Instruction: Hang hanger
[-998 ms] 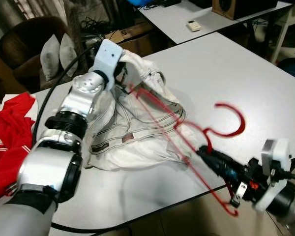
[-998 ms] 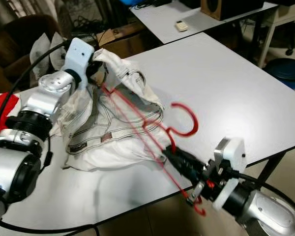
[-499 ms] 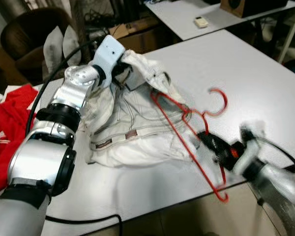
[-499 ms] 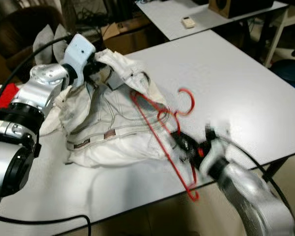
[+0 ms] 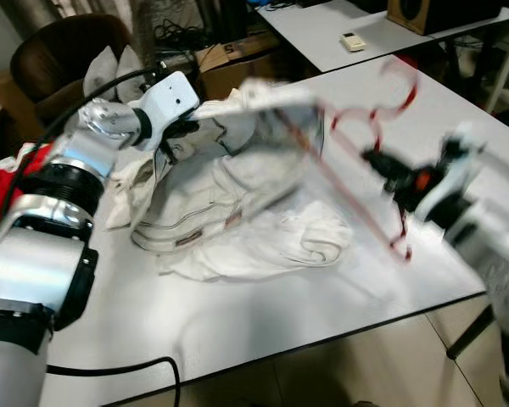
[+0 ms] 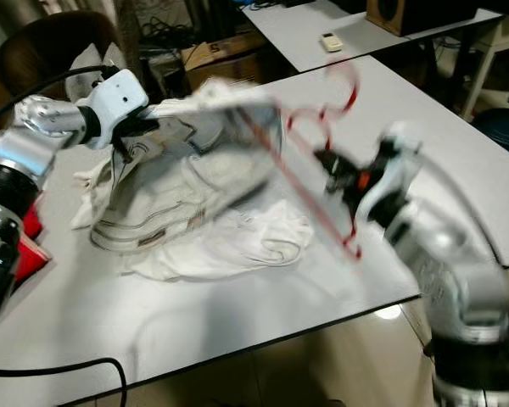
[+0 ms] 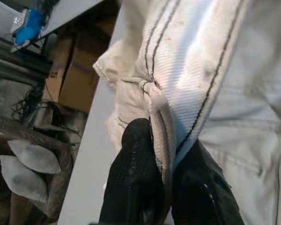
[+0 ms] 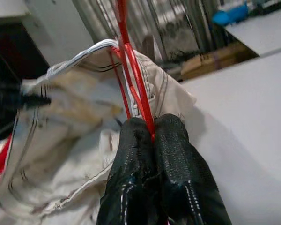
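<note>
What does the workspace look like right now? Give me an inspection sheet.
Surface: white table, bare at its near edge.
Job's things: red wire hanger raised off the table, one end inside the white stitched garment, which is partly lifted.
Clutter: red cloth at the far left.
Grippers: left gripper shut on a garment seam; right gripper shut on the hanger wire.
Cables: black cable across the near table edge.
Surroundings: second white table with a remote, brown armchair with cushions, cardboard boxes.
</note>
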Motion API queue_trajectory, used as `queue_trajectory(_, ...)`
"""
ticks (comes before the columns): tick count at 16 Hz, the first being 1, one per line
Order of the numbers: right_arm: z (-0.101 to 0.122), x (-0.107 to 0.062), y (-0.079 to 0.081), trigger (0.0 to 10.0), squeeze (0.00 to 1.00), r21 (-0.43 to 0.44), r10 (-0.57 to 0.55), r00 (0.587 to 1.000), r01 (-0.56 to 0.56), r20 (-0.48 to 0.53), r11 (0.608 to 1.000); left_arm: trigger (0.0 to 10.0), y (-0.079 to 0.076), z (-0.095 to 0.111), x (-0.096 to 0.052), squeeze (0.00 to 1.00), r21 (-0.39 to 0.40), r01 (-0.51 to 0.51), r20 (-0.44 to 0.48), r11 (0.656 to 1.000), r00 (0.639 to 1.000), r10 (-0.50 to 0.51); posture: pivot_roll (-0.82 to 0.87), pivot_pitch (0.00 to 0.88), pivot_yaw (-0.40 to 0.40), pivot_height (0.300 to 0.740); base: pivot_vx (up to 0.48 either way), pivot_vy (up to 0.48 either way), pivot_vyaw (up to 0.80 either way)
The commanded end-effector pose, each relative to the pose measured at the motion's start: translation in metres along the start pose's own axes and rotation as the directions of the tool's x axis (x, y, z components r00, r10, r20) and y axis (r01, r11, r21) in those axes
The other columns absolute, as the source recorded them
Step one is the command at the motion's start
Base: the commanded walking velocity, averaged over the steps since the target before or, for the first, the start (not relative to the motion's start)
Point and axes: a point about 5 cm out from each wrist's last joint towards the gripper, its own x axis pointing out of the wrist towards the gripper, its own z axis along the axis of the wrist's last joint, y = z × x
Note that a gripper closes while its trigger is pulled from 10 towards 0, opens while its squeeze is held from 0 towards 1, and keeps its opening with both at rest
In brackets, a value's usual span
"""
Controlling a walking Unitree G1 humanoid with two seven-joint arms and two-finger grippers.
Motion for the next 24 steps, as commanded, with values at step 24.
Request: queue_trajectory(24,-0.081,0.033,-0.005,10.0,0.00,0.472,-0.586,0.807,0.545,-0.069,0.693,0.0,-0.046,0.169,0.044,0.00,-0.601,0.448,0.577,0.662,0.816,-0.029,-0.18,0.000,0.271,0.740,0.000,0.000,0.00)
